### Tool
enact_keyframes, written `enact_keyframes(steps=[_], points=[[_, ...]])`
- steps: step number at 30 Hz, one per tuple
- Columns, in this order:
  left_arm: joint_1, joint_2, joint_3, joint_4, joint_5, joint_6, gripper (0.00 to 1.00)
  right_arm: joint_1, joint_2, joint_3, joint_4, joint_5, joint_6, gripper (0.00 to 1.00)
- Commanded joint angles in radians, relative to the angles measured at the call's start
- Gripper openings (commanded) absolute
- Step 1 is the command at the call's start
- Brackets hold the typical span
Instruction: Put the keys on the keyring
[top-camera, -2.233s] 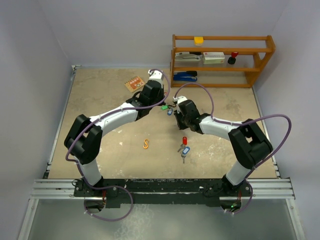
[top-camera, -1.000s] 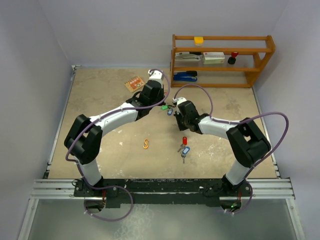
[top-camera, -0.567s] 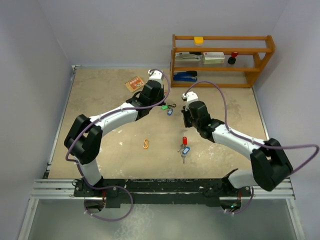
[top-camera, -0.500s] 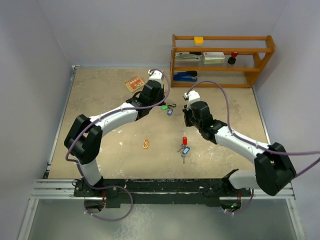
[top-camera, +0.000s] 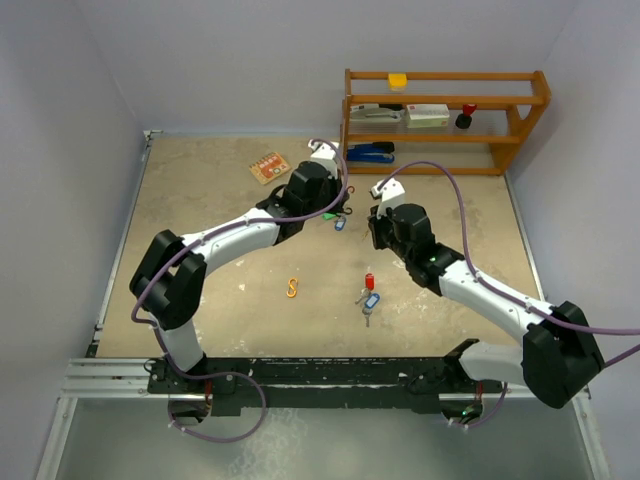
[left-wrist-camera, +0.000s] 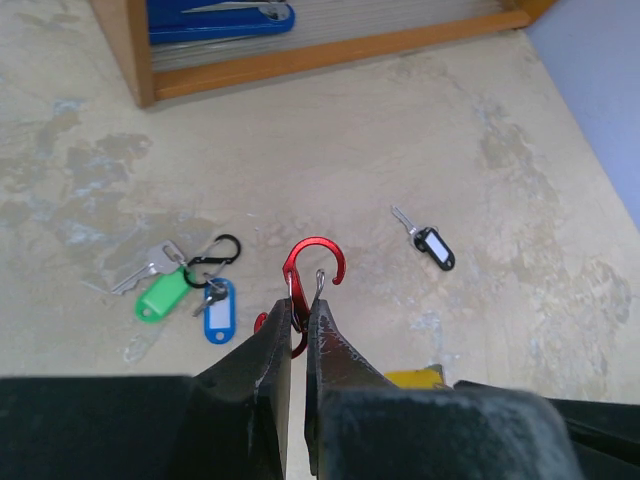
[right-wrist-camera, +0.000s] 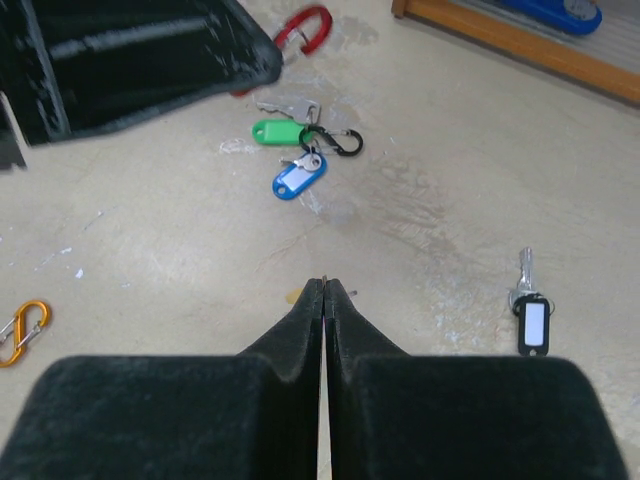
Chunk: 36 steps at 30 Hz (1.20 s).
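My left gripper (left-wrist-camera: 298, 318) was pinched tight on a red clip (left-wrist-camera: 316, 268) and held it over the table (left-wrist-camera: 480, 120). My right gripper (right-wrist-camera: 323, 288) had its fingers pressed together with a small yellow thing between them, and it hung over a bare spot. A green-tag key (left-wrist-camera: 160, 296) and a blue-tag key (left-wrist-camera: 217, 312) lay on the table, both hooked on a small black clip (left-wrist-camera: 215, 260), near the left gripper. A black-tag key (right-wrist-camera: 530, 320) lay alone, off to their right. Closer to me, a red-tag key (top-camera: 369, 281) and a second blue-tag key (top-camera: 371, 300) lay close together. An orange clip (top-camera: 292, 289) lay apart, to their left.
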Motion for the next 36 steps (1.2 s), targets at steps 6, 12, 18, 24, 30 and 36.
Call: enact_keyframes(steps=[6,12,18,24,30,36], points=[[-0.019,-0.005,0.033,0.063,0.121,0.007,0.0,-0.009,0.045,0.13,0.086,-0.021,-0.06,0.0],[-0.019,0.006,0.068,-0.007,0.147,0.041,0.0,-0.025,0.065,0.163,0.09,-0.048,-0.068,0.0],[-0.019,0.027,0.092,-0.042,0.182,0.051,0.0,-0.029,0.062,0.156,0.101,-0.057,-0.071,0.0],[-0.018,0.038,0.101,-0.054,0.21,0.057,0.0,-0.037,0.058,0.152,0.101,-0.058,-0.076,0.0],[-0.018,0.039,0.101,-0.057,0.222,0.061,0.0,-0.043,0.068,0.15,0.099,-0.066,-0.076,0.0],[-0.019,0.04,0.102,-0.054,0.241,0.062,0.0,-0.049,0.084,0.152,0.102,-0.074,-0.076,0.0]])
